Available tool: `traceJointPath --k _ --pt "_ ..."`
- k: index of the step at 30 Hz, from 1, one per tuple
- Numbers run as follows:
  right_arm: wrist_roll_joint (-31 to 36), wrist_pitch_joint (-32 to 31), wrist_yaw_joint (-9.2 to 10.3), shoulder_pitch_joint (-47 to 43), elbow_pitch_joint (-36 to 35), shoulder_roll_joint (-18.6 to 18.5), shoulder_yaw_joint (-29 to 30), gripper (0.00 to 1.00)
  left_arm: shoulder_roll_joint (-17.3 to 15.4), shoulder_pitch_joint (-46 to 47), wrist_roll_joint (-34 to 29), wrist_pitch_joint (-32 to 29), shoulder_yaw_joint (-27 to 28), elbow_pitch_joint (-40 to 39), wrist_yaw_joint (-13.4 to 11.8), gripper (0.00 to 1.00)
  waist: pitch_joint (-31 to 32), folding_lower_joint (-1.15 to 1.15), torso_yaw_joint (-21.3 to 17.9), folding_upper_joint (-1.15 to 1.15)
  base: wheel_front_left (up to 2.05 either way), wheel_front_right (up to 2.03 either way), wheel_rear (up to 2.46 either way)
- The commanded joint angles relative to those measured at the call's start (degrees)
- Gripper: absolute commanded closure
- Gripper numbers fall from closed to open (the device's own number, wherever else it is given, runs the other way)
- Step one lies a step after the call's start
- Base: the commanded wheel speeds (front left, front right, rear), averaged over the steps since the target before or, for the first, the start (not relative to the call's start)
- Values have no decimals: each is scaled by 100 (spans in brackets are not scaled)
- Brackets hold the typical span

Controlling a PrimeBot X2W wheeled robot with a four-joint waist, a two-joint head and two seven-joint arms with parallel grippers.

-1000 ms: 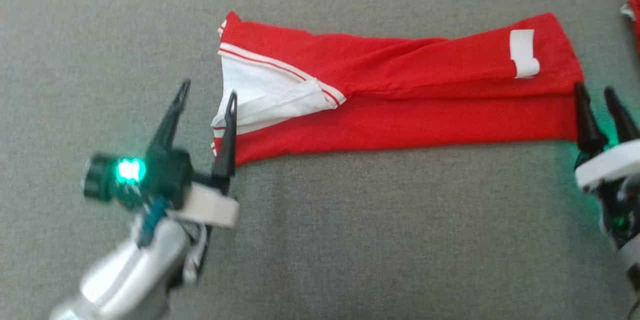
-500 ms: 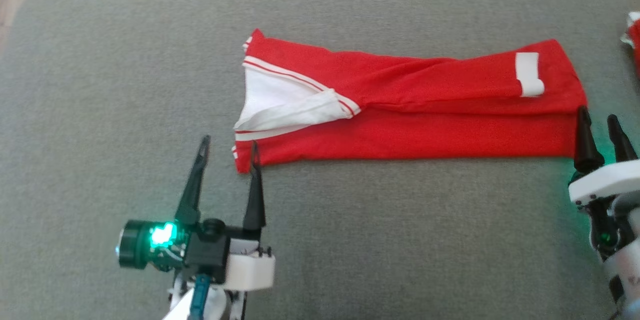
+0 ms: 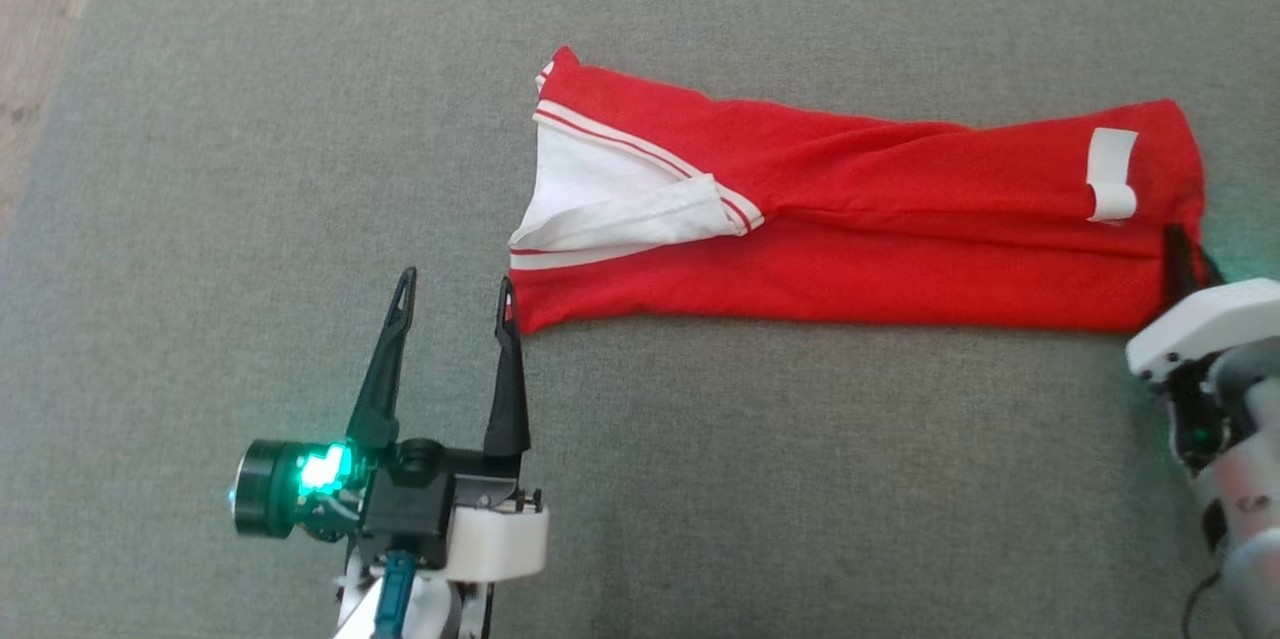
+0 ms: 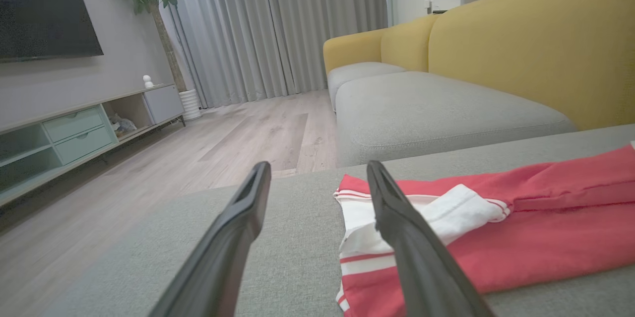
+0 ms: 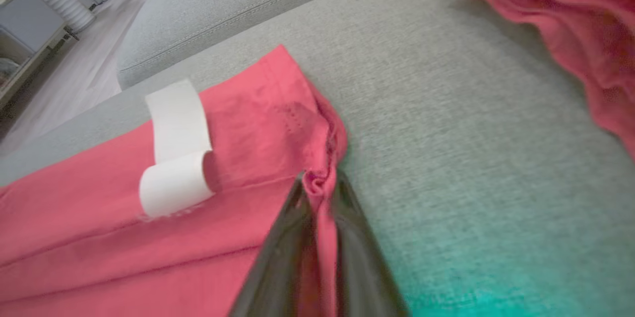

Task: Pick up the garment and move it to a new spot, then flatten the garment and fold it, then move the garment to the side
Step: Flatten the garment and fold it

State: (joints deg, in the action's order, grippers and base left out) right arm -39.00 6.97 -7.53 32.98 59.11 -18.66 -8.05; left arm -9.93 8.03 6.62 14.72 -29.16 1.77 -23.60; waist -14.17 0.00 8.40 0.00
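No readable text, brand, number or sign. White tag [image 3: 1111, 175] on garment [image 3: 850, 259], near garment's right end: face blank, curled at lower end, no print legible in head view or right wrist view. White-and-red stripes at garment's left end: plain trim, no lettering.

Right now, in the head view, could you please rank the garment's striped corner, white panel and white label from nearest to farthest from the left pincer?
1. Striped corner: beside the left pincer, just right.
2. White panel: farther up and right.
3. White label: far right end of the garment.
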Motion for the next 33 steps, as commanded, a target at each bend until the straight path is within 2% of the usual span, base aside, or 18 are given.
traceJointPath --k 1,6,13,16,18,24,29,30,33 --pt "-8 -58 4 -129 -28 43 -164 100 -2 18 -61 28 252 -157 10 0 40 0 -33 0 0 0 0" --pt "-21 200 4 -236 -264 -148 -133 100 95 -89 -141 28 429 -151 156 0 172 0 -148 0 0 0 0" --pt "2 164 4 -275 -663 -942 55 100 190 -156 -258 28 606 -156 336 0 242 0 -266 0 0 0 0" --pt "-71 21 4 -232 -1088 -1175 182 100 217 -189 -295 28 672 -153 393 0 260 0 -298 0 0 0 0" --pt "-198 -116 4 -228 -1533 -1192 252 100 236 -209 -313 28 712 -151 430 0 271 0 -313 0 0 0 0" --pt "-692 -920 4 -420 -3523 -771 399 100 337 -229 -347 28 778 -113 536 0 290 0 -271 0 0 0 0" --pt "-576 -1844 4 -777 -5170 62 461 100 457 -180 -350 28 778 -70 620 0 258 0 -85 0 0 0 0" --pt "-576 -1844 4 -777 -5170 62 461 100 457 -180 -350 28 778 -70 620 0 258 0 -85 0 0 0 0" --pt "-337 -2339 4 -943 -5770 649 374 100 522 -169 -342 28 774 -46 659 0 256 0 87 0 0 0 0"
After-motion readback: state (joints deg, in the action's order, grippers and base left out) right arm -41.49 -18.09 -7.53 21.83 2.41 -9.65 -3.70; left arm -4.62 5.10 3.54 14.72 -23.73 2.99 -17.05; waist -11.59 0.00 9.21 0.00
